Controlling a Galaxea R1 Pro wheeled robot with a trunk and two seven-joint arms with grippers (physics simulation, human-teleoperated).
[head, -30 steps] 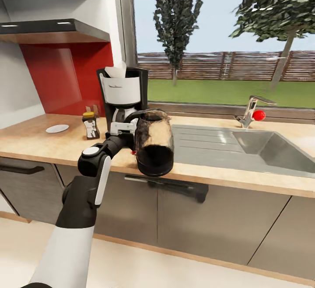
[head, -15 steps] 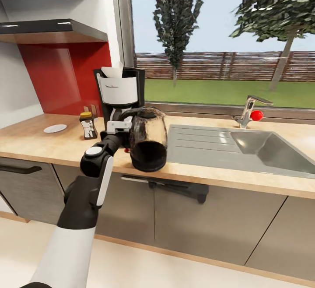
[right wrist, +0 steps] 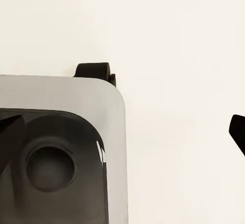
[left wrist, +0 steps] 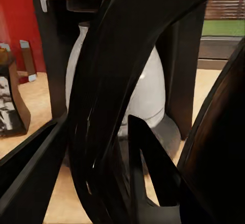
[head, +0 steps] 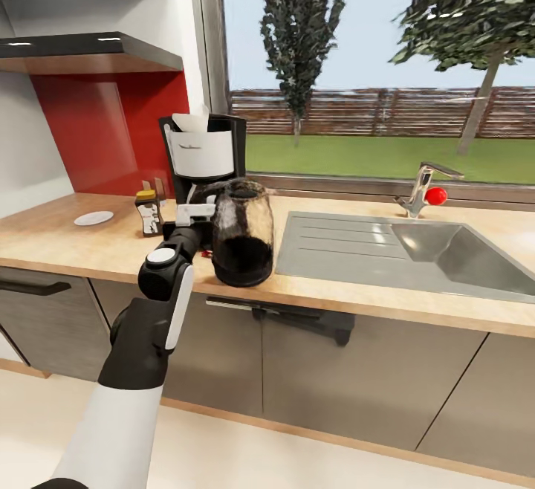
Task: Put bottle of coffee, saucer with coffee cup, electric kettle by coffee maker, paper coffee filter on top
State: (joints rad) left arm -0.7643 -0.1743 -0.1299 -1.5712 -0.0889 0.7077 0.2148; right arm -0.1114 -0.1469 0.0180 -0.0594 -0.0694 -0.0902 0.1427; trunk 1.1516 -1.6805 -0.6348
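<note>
The dark glass electric kettle (head: 241, 235) is at the kitchen countertop (head: 89, 247), just right of the black coffee maker (head: 206, 158). My left gripper (head: 195, 212) is shut on its black handle (left wrist: 109, 106). A white paper coffee filter (head: 191, 120) sticks out of the coffee maker's top. The bottle of coffee (head: 148, 214) with its yellow lid stands left of the machine, and the white saucer (head: 93, 218) lies farther left. The black kitchen shelf (head: 82, 46) hangs above. My right gripper (right wrist: 122, 132) is open over the pale floor. The coffee cup is out of view.
A steel sink (head: 446, 251) with drainboard and a faucet (head: 422, 188) with a red knob fill the counter's right half. Grey cabinet fronts (head: 349, 377) run below. A small tan box (head: 157, 186) stands behind the bottle. The robot's base (right wrist: 56, 152) is under the right wrist.
My left arm has carried the kettle left and back, closer to the coffee maker. The camera has shifted slightly.
</note>
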